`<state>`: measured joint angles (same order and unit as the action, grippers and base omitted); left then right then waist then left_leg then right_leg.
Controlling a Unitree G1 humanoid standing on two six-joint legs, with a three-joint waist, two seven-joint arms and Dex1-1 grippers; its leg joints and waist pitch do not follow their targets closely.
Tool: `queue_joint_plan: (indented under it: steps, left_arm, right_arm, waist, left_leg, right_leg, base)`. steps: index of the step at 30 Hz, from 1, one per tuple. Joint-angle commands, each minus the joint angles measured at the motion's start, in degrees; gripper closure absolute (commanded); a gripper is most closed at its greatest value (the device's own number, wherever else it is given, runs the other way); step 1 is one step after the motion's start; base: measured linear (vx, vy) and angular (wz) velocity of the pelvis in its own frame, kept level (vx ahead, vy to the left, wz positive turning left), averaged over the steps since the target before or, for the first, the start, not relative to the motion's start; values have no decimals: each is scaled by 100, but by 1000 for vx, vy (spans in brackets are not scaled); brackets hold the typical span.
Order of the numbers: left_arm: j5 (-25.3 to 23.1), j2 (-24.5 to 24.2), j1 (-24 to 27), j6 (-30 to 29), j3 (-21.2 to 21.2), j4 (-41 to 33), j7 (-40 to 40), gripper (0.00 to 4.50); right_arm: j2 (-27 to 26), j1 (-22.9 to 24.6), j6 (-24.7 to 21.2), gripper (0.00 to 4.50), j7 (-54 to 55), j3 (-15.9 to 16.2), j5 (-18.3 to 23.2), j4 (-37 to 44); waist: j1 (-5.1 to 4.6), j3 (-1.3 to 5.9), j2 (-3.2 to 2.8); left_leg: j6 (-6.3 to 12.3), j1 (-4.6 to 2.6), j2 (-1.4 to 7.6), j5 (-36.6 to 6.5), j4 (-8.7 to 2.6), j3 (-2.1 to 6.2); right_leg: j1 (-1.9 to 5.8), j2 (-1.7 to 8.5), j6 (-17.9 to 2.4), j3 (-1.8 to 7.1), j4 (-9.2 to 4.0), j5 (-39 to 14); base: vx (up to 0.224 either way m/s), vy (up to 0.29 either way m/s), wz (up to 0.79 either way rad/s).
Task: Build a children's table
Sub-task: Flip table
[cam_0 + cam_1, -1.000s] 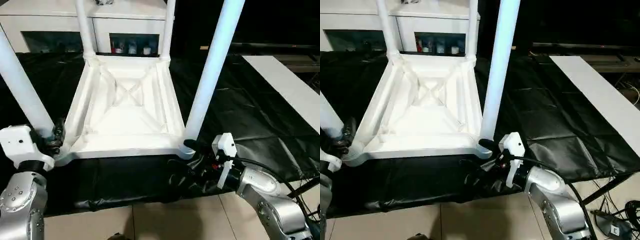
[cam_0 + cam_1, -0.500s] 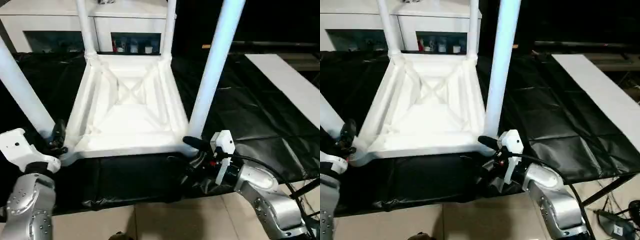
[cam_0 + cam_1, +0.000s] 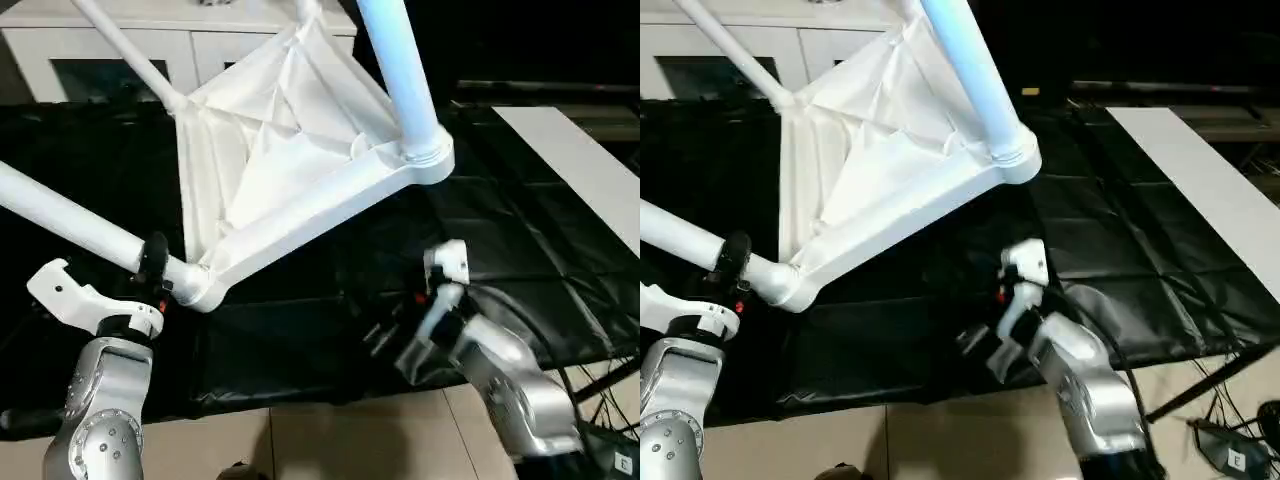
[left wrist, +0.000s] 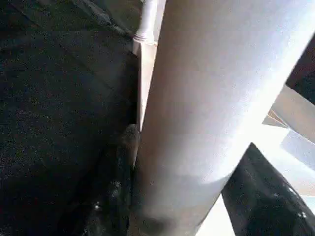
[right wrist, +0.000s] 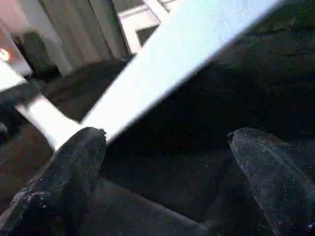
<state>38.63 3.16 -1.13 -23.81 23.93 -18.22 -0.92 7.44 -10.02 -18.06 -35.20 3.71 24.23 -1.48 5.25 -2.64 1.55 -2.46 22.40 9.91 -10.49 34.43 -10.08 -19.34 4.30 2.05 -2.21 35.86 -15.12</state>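
The children's table (image 3: pixel 285 150) is upside down and tipped, its near right corner socket (image 3: pixel 425 160) lifted off the black sheet. The near left corner (image 3: pixel 195 285) stays low. The near left leg (image 3: pixel 70 215) slants out to the left, and my left gripper (image 3: pixel 153 268) is shut on it close to the socket. In the left wrist view that leg (image 4: pixel 206 108) sits between the black fingers (image 4: pixel 123 162). My right gripper (image 3: pixel 400 340) hangs open below the raised corner, touching nothing. Its fingers (image 5: pixel 74 167) stand wide apart. The near right leg (image 3: pixel 400 70) leans up and left.
A black sheet (image 3: pixel 520 220) covers the work surface, and its front edge drops to a tiled floor (image 3: pixel 330 440). A white cabinet (image 3: pixel 200 40) with glass-fronted compartments stands behind. A long white board (image 3: pixel 575 165) lies at the right.
The table has tipped, its near right corner rising and its legs swinging left. My left gripper has closed on the near left leg. My right gripper has come off the right corner and sits below it.
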Motion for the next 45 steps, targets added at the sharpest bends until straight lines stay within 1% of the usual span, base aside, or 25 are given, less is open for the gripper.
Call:
queue_joint_plan:
  steps: [1, 2, 4, 6, 8, 10, 13, 16, 18, 23, 24, 26, 27, 29, 30, 31, 33, 34, 35, 38, 40, 41, 43, 44, 45]
  left_arm:
    - [441, 155, -197, -49, -74, -58, -50, 233]
    - [441, 155, -197, -49, -74, -58, -50, 233]
    - [502, 138, -184, -57, -75, -68, -80, 233]
    - [492, 156, -194, -98, -52, -91, -98, 233]
    - [491, 145, -212, -105, -38, -69, -94, 233]
    - [497, 128, -230, -104, -29, -44, -82, 233]
    - [508, 120, -241, -100, -21, -32, -69, 233]
    - [526, 109, -232, -117, -31, -43, -80, 233]
    - [533, 115, -219, -141, -40, -54, -75, 233]
    - [544, 133, -196, -165, -44, -98, -81, 233]
    - [547, 141, -193, -166, -46, -105, -85, 233]
    - [547, 142, -193, -166, -46, -105, -85, 233]
    - [542, 148, -193, -159, -47, -106, -81, 233]
    - [534, 151, -197, -138, -52, -98, -60, 233]
    - [533, 150, -197, -132, -53, -95, -55, 233]
    - [528, 142, -199, -130, -59, -92, -45, 233]
    - [522, 129, -201, -127, -70, -90, -26, 233]
    - [510, 123, -202, -118, -84, -81, -5, 233]
    - [506, 119, -202, -112, -84, -79, 4, 233]
    - [500, 121, -192, -94, -82, -70, 24, 233]
    - [469, 117, -190, -65, -105, -82, 39, 233]
    - [462, 117, -188, -60, -112, -84, 44, 233]
    - [423, 104, -179, -36, -127, -81, 83, 233]
    - [419, 100, -173, -24, -126, -77, 87, 233]
    - [416, 95, -170, -14, -126, -72, 92, 233]
  right_arm:
    - [-68, -177, -96, 0, -20, -134, 218, -202]
    - [-68, -177, -96, 0, -20, -134, 218, -202]
    - [-209, -413, -180, 0, 2, -211, 334, -528]
    - [-434, -713, -317, 0, -24, -451, 588, -921]
    - [-524, -931, -370, 0, -75, -542, 719, -1186]
    - [-599, -1155, -281, 0, -36, -547, 670, -1473]
    - [-699, -1370, -159, 0, 21, -567, 650, -1768]
    - [-904, -1741, -19, 0, 61, -718, 703, -2259]
    - [-1070, -2113, 136, 0, 137, -822, 674, -2736]
    - [-1222, -2457, 158, 0, 113, -960, 818, -3139]
    - [-1259, -2573, 248, 0, 159, -976, 782, -3291]
    - [-1265, -2586, 257, 0, 167, -985, 783, -3309]
    - [-1331, -2735, 343, 0, 305, -1113, 806, -3527]
    - [-1435, -3139, 539, 0, 793, -1485, 864, -4159]
    - [-1451, -3256, 607, 0, 968, -1582, 867, -4349]
    - [-1449, -3381, 644, 0, 1143, -1653, 873, -4540]
    - [-1474, -3533, 667, 0, 1246, -1771, 982, -4715]
    - [-1487, -3639, 627, 0, 1348, -1880, 1081, -4834]
    - [-1492, -3672, 630, 30, 1323, -1910, 1111, -4873]
    - [-1486, -3739, 654, 42, 1258, -1951, 1079, -4984]
    - [-1485, -3824, 668, 79, 1233, -2030, 1055, -5142]
    - [-1482, -3836, 668, 83, 1242, -2037, 1046, -5169]
    - [-1467, -3912, 676, 88, 1281, -2082, 1078, -5320]
    - [-1458, -3927, 676, 111, 1303, -2082, 1076, -5350]
    - [-1449, -3937, 680, 111, 1329, -2077, 1062, -5370]
  waist:
    - [-23, 286, -45]
    - [-23, 286, -45]
    - [-23, 302, -30]
    - [-41, 310, -43]
    - [-30, 321, -66]
    - [-26, 324, -69]
    - [-19, 333, -80]
    - [-37, 332, -89]
    - [-44, 334, -88]
    - [-18, 349, -93]
    - [-26, 352, -79]
    - [-24, 343, -85]
    - [-23, 347, -80]
    - [-42, 354, -102]
    - [-49, 351, -100]
    - [-50, 343, -111]
    - [-49, 344, -111]
    - [-46, 353, -109]
    - [-41, 355, -113]
    - [-31, 365, -97]
    - [-33, 359, -100]
    - [-27, 359, -85]
    - [-31, 353, -102]
    - [-40, 355, -98]
    - [-40, 354, -98]
  left_leg:
    - [-139, -142, 344, -948, -482, 161]
    - [-139, -142, 344, -948, -482, 161]
    - [-116, -141, 341, -797, -467, 156]
    - [-81, -127, 331, -723, -455, 149]
    - [-82, -141, 337, -739, -446, 147]
    - [-116, -129, 341, -656, -449, 145]
    - [-145, -140, 339, -619, -441, 137]
    - [-209, -140, 343, -780, -455, 134]
    - [-237, -137, 342, -816, -460, 130]
    - [-181, -148, 344, -572, -440, 127]
    - [-178, -140, 340, -589, -440, 123]
    - [-191, -144, 342, -686, -448, 116]
    - [-190, -142, 344, -680, -447, 117]
    - [-217, -151, 343, -692, -448, 115]
    - [-219, -155, 339, -719, -448, 111]
    - [-259, -162, 343, -795, -450, 106]
    - [-263, -157, 342, -861, -459, 112]
    - [-246, -150, 339, -794, -451, 115]
    - [-236, -152, 341, -761, -449, 115]
    - [-174, -147, 337, -665, -434, 109]
    - [-184, -143, 339, -715, -441, 104]
    - [-180, -146, 341, -731, -443, 102]
    - [-178, -146, 342, -762, -449, 105]
    - [-182, -145, 344, -768, -449, 107]
    - [-184, -146, 344, -777, -450, 105]
  right_leg:
    - [56, 352, -881, 223, -395, 424]
    - [56, 352, -881, 223, -395, 424]
    - [62, 341, -919, 215, -367, 678]
    - [59, 336, -994, 211, -348, 794]
    - [49, 339, -1034, 209, -341, 802]
    - [57, 339, -1042, 198, -329, 899]
    - [51, 334, -1041, 192, -321, 1008]
    - [42, 347, -1077, 192, -320, 852]
    - [44, 353, -1117, 190, -319, 777]
    - [46, 337, -1067, 182, -292, 1123]
    - [52, 344, -1085, 181, -284, 1114]
    - [48, 351, -1086, 184, -303, 969]
    - [50, 356, -1083, 185, -301, 963]
    - [31, 363, -1168, 179, -283, 890]
    - [26, 355, -1183, 178, -287, 849]
    - [11, 343, -1159, 178, -287, 760]
    - [25, 348, -1101, 178, -295, 720]
    - [34, 347, -1067, 177, -288, 826]
    - [32, 346, -1052, 176, -285, 884]
    - [36, 341, -1047, 170, -272, 1057]
    - [34, 348, -1053, 173, -279, 960]
    - [35, 353, -1072, 172, -283, 903]
    - [29, 347, -1080, 170, -286, 836]
    - [31, 348, -1078, 170, -286, 816]
    - [30, 349, -1077, 171, -289, 799]
  base:
    - [0, 0, 0]
    - [0, 0, 0]
    - [0, 0, 0]
    - [0, 0, 0]
    - [0, 0, 0]
    - [0, 0, 0]
    - [0, 0, 0]
    - [0, 0, 0]
    - [0, 0, 0]
    - [0, 0, 0]
    - [0, 0, 0]
    - [0, 0, 0]
    - [0, 0, 0]
    - [0, 0, 0]
    - [0, 0, 0]
    - [0, 0, 0]
    - [0, 0, 0]
    - [0, 0, 0]
    - [0, 0, 0]
    - [0, 0, 0]
    - [0, 0, 0]
    - [0, 0, 0]
    - [0, 0, 0]
    - [0, 0, 0]
    - [0, 0, 0]
